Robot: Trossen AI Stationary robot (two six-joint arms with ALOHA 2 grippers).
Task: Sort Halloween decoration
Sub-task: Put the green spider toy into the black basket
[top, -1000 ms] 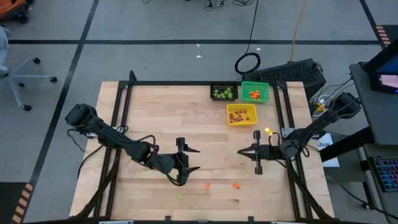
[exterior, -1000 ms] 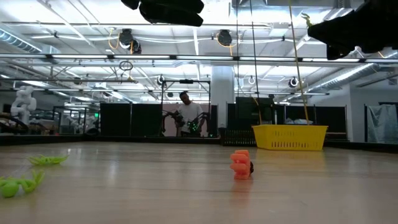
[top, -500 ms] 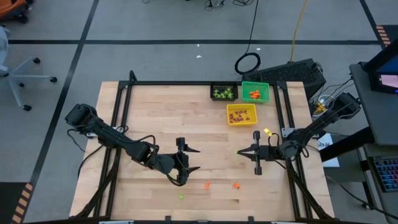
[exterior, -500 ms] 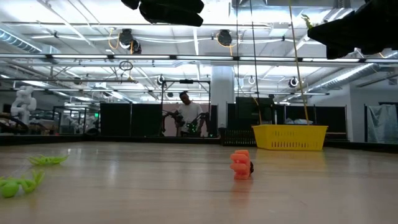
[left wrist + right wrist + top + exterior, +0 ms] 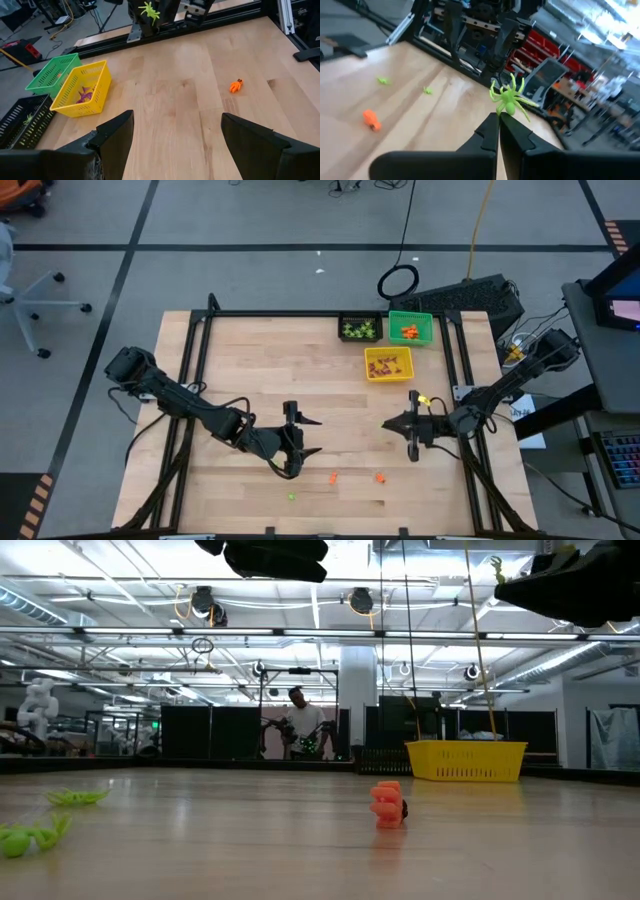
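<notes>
A wooden bench is sitting on a grey workshop floor in the high view, carrying a black bin, a green bin and a yellow bin near its far edge. The left gripper is hovering over the bench's middle with its jaws standing wide apart and empty, while the right gripper is facing it with its jaws pressed together. Two orange trinkets and a green trinket are lying near the front edge. In the low view, an orange trinket is standing on the bench, green spiders are lying to one side, and a person is standing far behind. In the left wrist view, the yellow bin is holding purple trinkets. In the right wrist view, the closed jaws are pinching a light-green spider.
</notes>
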